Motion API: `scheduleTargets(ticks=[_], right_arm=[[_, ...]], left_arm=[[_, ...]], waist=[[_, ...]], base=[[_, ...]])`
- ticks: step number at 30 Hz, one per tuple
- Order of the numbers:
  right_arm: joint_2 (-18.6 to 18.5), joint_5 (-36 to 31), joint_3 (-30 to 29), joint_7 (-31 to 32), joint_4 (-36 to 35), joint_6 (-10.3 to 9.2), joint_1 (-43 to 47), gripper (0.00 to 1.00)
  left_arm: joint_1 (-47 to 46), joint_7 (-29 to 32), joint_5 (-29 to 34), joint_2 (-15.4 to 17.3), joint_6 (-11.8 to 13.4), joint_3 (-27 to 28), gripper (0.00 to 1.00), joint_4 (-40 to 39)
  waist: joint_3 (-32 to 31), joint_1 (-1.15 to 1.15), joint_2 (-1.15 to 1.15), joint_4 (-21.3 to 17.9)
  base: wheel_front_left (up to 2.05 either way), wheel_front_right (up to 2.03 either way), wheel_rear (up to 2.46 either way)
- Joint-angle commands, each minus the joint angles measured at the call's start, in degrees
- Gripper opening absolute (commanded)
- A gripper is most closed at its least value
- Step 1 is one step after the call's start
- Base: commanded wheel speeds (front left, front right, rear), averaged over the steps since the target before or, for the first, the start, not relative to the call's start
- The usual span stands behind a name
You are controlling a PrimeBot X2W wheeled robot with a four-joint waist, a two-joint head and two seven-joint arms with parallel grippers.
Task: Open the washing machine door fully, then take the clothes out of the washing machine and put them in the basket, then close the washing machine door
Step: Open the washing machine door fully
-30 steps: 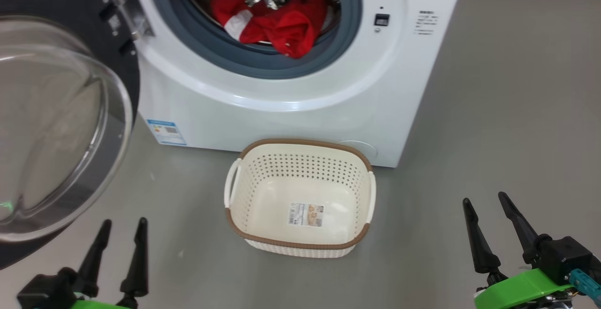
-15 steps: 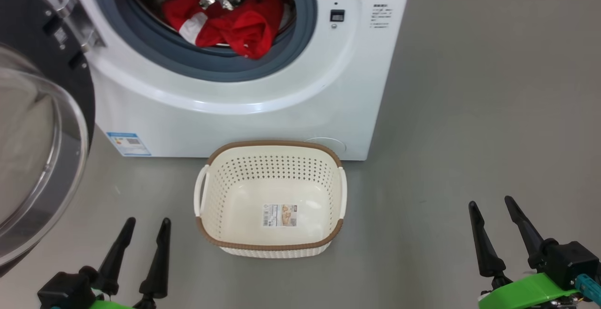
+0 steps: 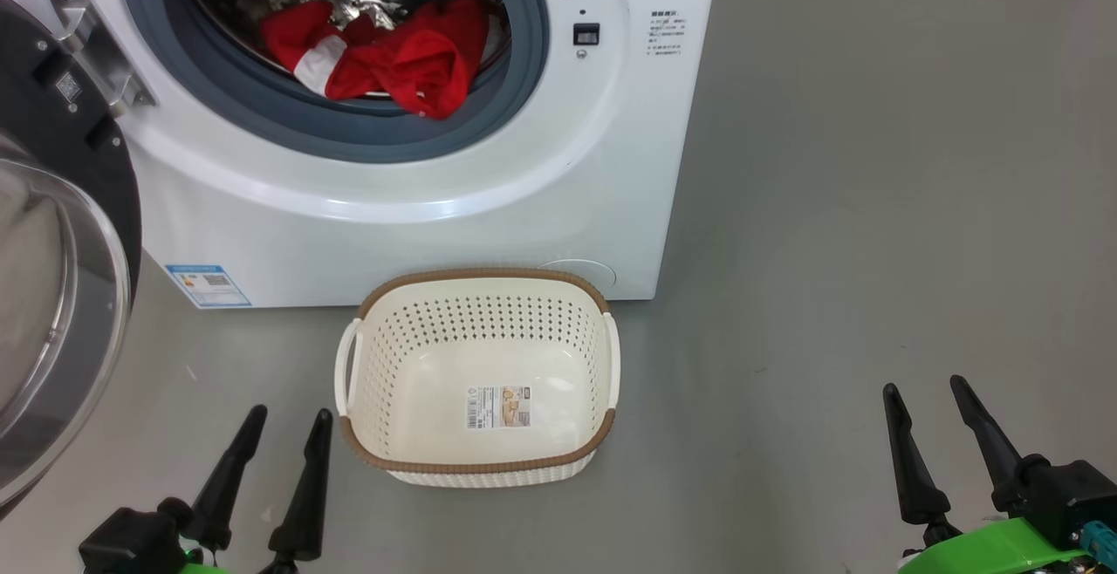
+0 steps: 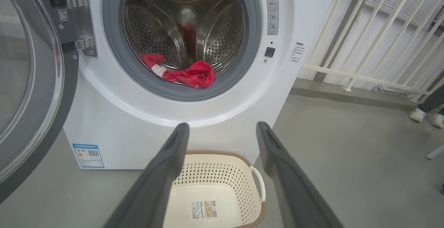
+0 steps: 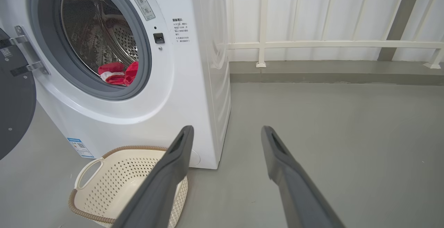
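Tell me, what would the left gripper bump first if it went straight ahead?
Probably the white front of the washing machine, below its opening; the left gripper looks aimed over the basket, depth unclear.

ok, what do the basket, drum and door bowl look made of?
basket: likely moulded plastic, matte cream, punched holes, brown woven-look rim.
drum: seemingly stainless steel, perforated, mirror-like glints.
door bowl: clear and glossy, glass or plastic; can't tell.

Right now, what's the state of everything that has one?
washing machine door: open, swung out to the left.
washing machine: drum mouth uncovered.
clothes: in the drum, at its front lip.
basket: upright on the floor, empty but for a label.
left gripper: open, empty.
right gripper: open, empty.
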Motion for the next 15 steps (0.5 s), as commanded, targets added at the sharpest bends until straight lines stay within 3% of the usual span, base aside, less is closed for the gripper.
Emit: scheduleTargets(ticks=[1,15], right_arm=[[-0.5,0.4,0.9,-0.5,-1.6,0.26,-0.6,1.00],[-0.5,0.2,0.4,-0.5,-1.9,0.26,-0.2,1.00]], left_arm=[[-0.9,-0.3,-0.1,1.4,0.1,2.0,1.00,-1.8],[-0.3,-0.3,1.2,1.1,0.1,2.9,1.00,-2.8]], waist=[[0.0,0.00,0.00,0.0],[-0.4,0.00,0.00,0.3]], base=[[0.00,0.00,0.00],[0.00,0.00,0.00]])
